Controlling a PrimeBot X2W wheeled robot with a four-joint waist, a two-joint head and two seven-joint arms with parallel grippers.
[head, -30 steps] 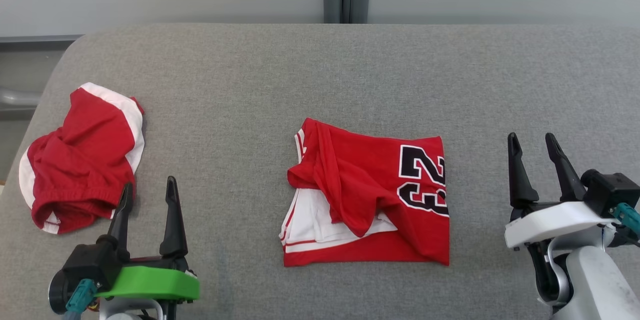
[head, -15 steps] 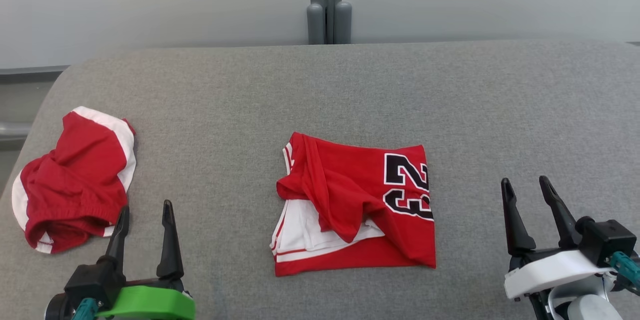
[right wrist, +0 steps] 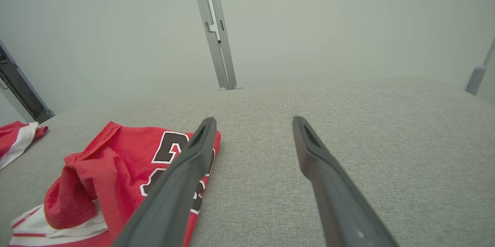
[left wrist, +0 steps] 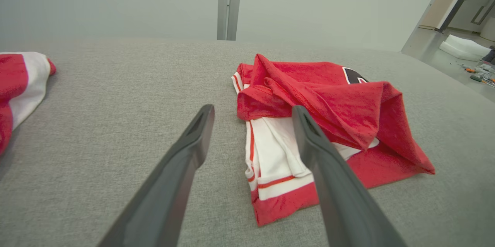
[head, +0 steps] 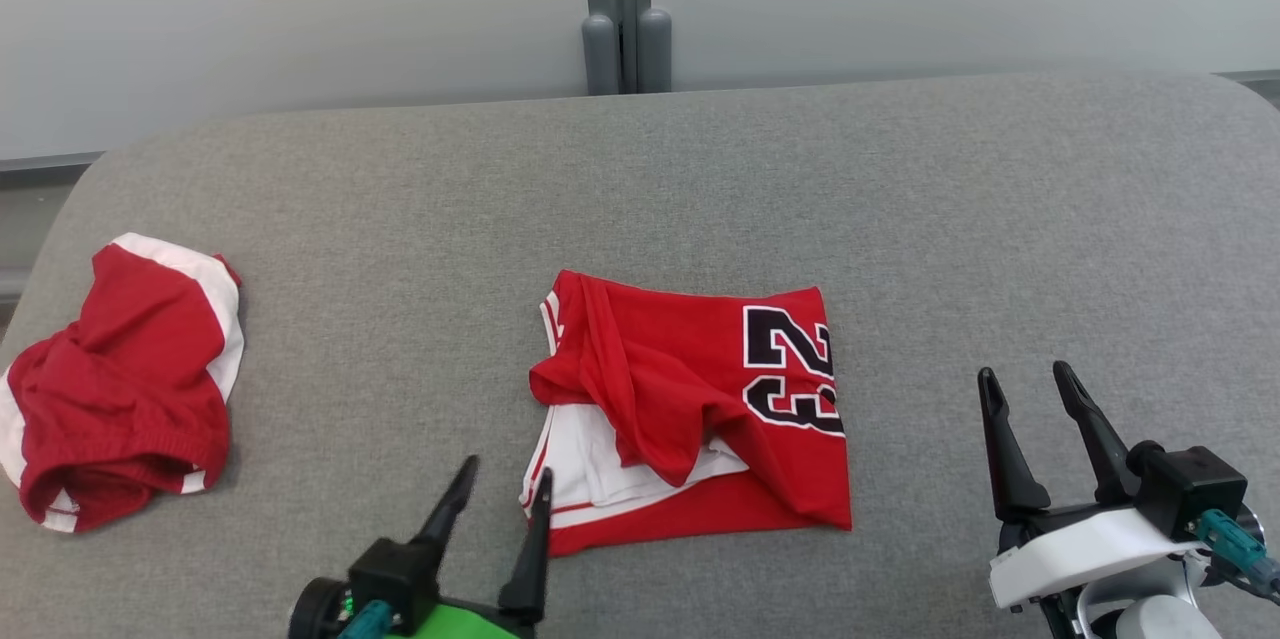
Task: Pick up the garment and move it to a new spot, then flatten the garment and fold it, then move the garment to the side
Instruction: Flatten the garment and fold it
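Head view — left end effector (head: 507, 471) wide, empty, beside folded garment (head: 690, 389); right end effector (head: 1025, 373) wide, empty.

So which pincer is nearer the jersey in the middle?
Left. The left pincer sits at the near-left corner of the jersey; the right pincer stands well off its right edge.

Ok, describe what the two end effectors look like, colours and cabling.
The left end effector has two long tapered dark fingers, a black block, a bright green mount and a teal connector. The right end effector matches, but its mount is white.
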